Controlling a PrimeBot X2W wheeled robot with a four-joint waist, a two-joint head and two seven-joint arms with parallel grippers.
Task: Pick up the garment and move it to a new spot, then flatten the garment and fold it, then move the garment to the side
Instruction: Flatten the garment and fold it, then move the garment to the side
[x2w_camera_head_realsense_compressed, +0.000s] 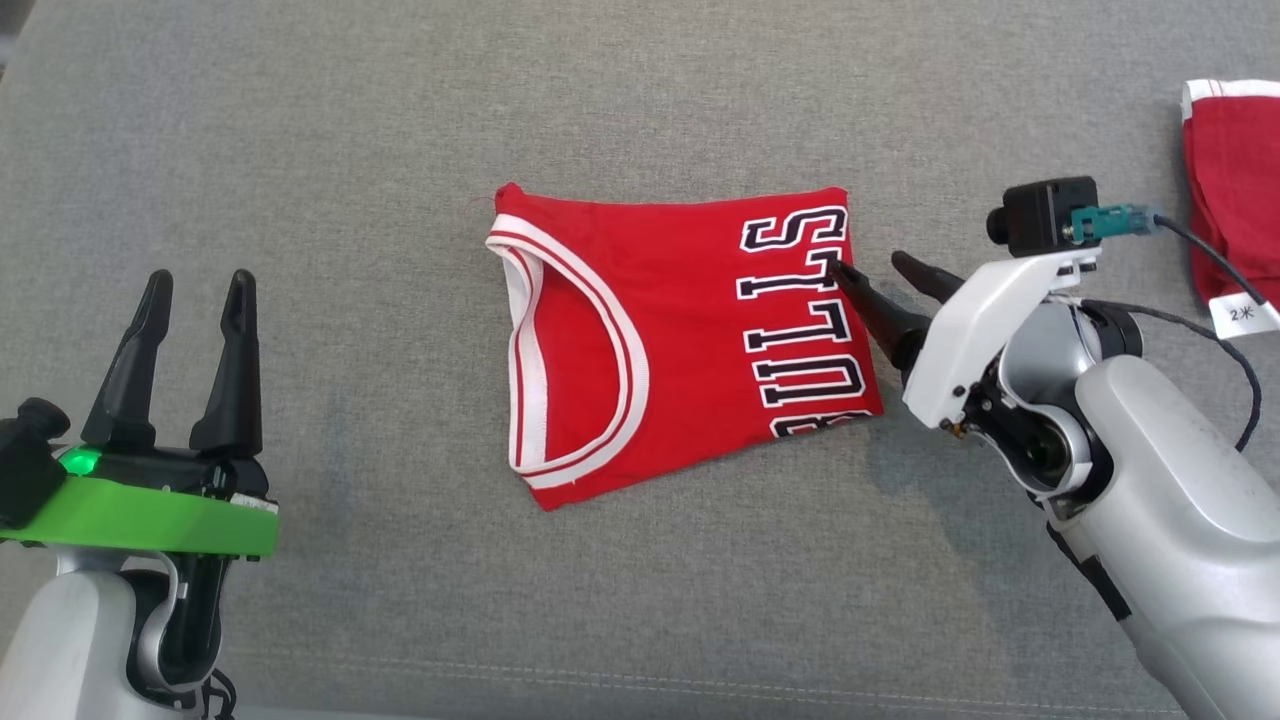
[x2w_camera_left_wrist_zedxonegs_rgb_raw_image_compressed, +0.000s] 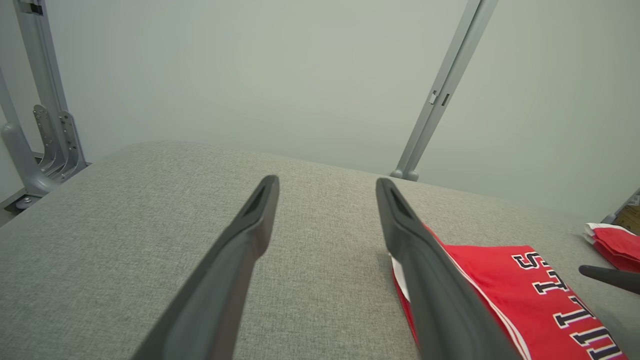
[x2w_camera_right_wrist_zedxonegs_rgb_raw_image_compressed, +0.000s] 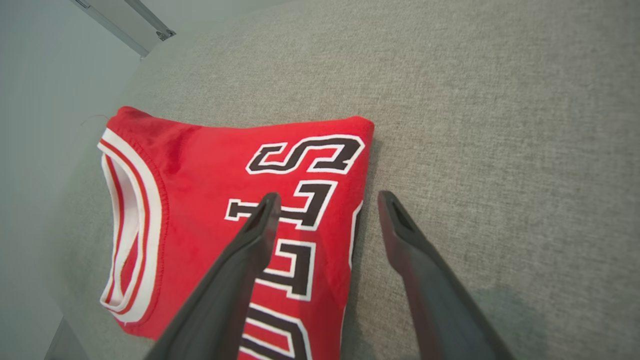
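Observation:
A folded red jersey (x2w_camera_head_realsense_compressed: 670, 340) with white trim and black lettering lies in the middle of the grey fabric surface (x2w_camera_head_realsense_compressed: 400, 150). My right gripper (x2w_camera_head_realsense_compressed: 868, 266) is open at the jersey's right edge: one finger is over the lettering (x2w_camera_right_wrist_zedxonegs_rgb_raw_image_compressed: 295, 210), the other over bare fabric beside the edge. In the right wrist view the jersey (x2w_camera_right_wrist_zedxonegs_rgb_raw_image_compressed: 210, 200) sits just under and ahead of the gripper (x2w_camera_right_wrist_zedxonegs_rgb_raw_image_compressed: 327, 200). My left gripper (x2w_camera_head_realsense_compressed: 198, 290) stands open at the lower left, well clear of the jersey. The left wrist view shows the left gripper (x2w_camera_left_wrist_zedxonegs_rgb_raw_image_compressed: 327, 185) open, with the jersey (x2w_camera_left_wrist_zedxonegs_rgb_raw_image_compressed: 500, 285) to its right.
A second red garment (x2w_camera_head_realsense_compressed: 1235, 190) with white trim and a white tag lies at the far right edge, also seen as a red garment (x2w_camera_left_wrist_zedxonegs_rgb_raw_image_compressed: 612, 242) in the left wrist view. Grey metal frame posts (x2w_camera_left_wrist_zedxonegs_rgb_raw_image_compressed: 440, 95) stand beyond the surface's far edge.

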